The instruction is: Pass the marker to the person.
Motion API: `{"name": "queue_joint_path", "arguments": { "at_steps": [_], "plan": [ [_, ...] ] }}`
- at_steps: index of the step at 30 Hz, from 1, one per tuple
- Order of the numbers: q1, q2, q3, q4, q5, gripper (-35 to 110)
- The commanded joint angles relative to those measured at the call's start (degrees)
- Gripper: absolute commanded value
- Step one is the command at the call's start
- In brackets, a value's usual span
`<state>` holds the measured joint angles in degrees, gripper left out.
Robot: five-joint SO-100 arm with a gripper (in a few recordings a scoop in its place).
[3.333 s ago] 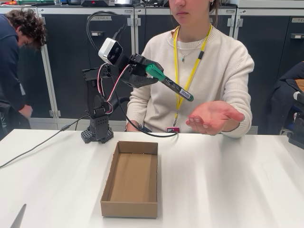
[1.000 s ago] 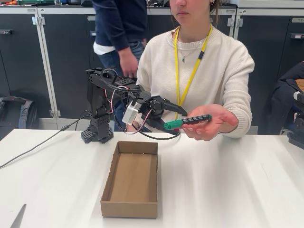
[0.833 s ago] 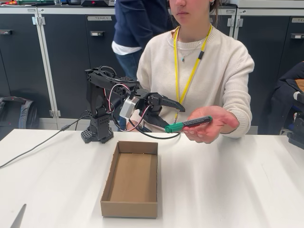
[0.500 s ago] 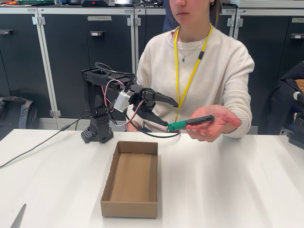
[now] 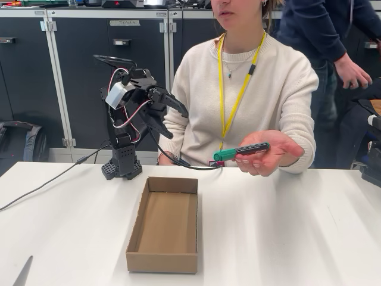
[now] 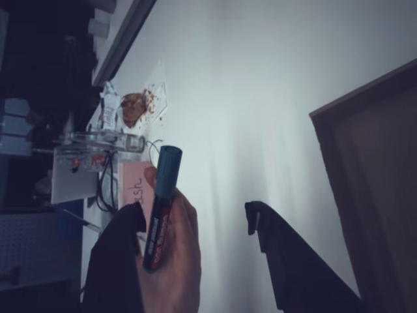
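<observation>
Nearest us in the fixed view, a grey pointed blade-like object [image 5: 22, 272] pokes in at the lower left corner of the white table [image 5: 286, 232], and a shallow open brown cardboard box [image 5: 165, 224] sits just beyond it, mid-table. Past the box we see the slim dark-barrelled marker with a bright green cap [image 5: 240, 151] lying across the upturned palm of the person in a cream knit sweater and yellow lanyard [image 5: 250, 89]; her hand [image 5: 266, 152] is held above the table's far edge, fingers loosely curled under the barrel, cap pointing toward the arm. In the wrist view the marker [image 6: 161, 205] rests on the same hand [image 6: 171, 261], between the two black fingers, nearer the left one.

The black two-finger gripper [image 5: 168, 114] is raised above the arm's base, well apart from the marker, its fingers spread wide and holding nothing. Behind the table we see dark cabinet doors [image 5: 83, 71] and, at the right, a passer-by in a dark blue top [image 5: 321, 30].
</observation>
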<state>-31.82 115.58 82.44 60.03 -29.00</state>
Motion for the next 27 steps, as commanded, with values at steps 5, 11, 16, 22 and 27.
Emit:
{"name": "queue_joint_path", "arguments": {
  "at_steps": [5, 11, 16, 22, 27],
  "plan": [
    [7.56, -2.81, -6.33, 0.44, -2.99, 34],
    [9.93, -3.34, -4.48, -1.76, -3.96, 34],
    [10.11, -2.64, -4.57, -1.23, -3.52, 34],
    [10.46, -2.64, -4.75, -0.88, -3.52, 34],
    [11.16, -2.72, -4.04, -1.41, -3.69, 34]
  ]
}}
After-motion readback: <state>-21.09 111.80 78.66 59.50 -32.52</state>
